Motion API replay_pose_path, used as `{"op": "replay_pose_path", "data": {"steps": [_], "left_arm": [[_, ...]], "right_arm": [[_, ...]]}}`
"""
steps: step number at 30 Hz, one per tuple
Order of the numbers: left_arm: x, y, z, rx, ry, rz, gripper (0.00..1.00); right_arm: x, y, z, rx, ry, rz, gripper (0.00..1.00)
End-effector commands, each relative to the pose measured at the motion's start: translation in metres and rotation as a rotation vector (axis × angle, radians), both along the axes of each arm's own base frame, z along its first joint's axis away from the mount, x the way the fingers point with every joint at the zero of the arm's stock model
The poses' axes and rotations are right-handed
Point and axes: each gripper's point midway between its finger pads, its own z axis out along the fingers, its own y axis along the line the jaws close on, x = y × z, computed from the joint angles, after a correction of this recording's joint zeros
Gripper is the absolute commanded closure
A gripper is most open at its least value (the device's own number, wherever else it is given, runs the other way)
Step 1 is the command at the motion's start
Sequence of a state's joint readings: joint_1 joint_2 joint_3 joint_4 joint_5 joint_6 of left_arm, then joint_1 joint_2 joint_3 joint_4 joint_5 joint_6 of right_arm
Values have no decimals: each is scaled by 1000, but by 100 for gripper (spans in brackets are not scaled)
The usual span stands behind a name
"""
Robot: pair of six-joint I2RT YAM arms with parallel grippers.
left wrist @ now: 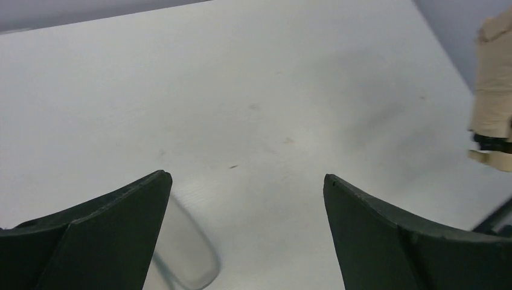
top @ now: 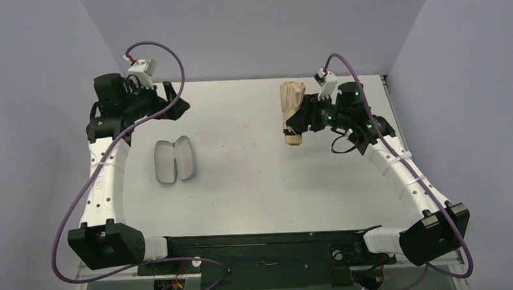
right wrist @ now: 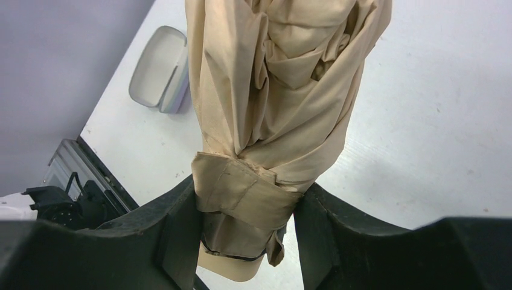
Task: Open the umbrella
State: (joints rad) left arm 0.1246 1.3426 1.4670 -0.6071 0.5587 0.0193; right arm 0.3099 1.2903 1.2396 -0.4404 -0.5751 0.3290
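Found the left claw point(top: 174, 104) over the far-left corner of the table point(top: 243, 191), fingers point(left wrist: 108, 223) spread wide with nothing between them (only bare table and the edge of the case showing in the gap from the left wrist view). Saw the lavender-grey case point(top: 175, 160) lying flat left of the middle, nearer the left edge than the right, splayed into two rounded halves side by side, well apart from both claws. Further right, toward the far edge and right of centre, noted the umbrella point(top: 293, 107): folded, tan fabric bunched and creased, with a strap point(right wrist: 241, 193) of the same cloth wrapped around it. Pointed its pale knob handle point(top: 293, 140) toward the near edge and its fabric end toward the far edge. Gripped by the right claw point(top: 303, 121), one dark finger pressed to each side of the strap, just above the handle. Lifted off the table, not touching it.
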Motion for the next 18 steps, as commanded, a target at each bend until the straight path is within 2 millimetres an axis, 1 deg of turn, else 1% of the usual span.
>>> {"op": "replay_pose_path", "data": {"steps": [1,2,3,4,5,6,7,8,10,11,13,14,15,16,17,18], "left_arm": [[-17,-100,54,-304,-47,-277,3],[-12,-122,61,-349,-56,-288,3],[-10,-133,63,-370,-50,-289,3],[-10,-157,60,-413,-10,-321,3],[-12,-170,67,-432,-8,-356,3],[-17,-195,62,-456,33,-413,3],[-19,-205,65,-470,38,-438,3],[-22,-222,64,-493,58,-474,3],[-25,-238,69,-527,50,-518,3],[-25,-242,68,-538,47,-526,3],[-22,-250,80,-571,-8,-557,3],[-21,-253,79,-583,-1,-566,3],[-22,-256,82,-591,-13,-586,3],[-21,-258,79,-593,-5,-596,3],[-24,-261,82,-607,-18,-627,3],[-24,-262,76,-613,-4,-637,3]], "right_arm": [[-3,26,88,107,-312,88,100],[-3,29,91,109,-326,94,100],[-2,34,95,118,-347,102,100],[-1,38,99,129,-363,108,100],[-1,43,102,131,-374,122,100],[-1,46,106,138,-394,130,100],[-1,51,109,143,-401,140,100],[0,53,112,153,-417,146,100],[0,59,117,164,-432,161,100],[-1,63,119,168,-437,172,100],[-3,68,122,167,-449,184,100],[-5,70,123,164,-450,190,100],[-4,71,122,152,-454,195,100],[-5,73,120,143,-448,198,100],[-3,75,116,128,-447,204,100],[-1,77,109,116,-436,205,100]]}}
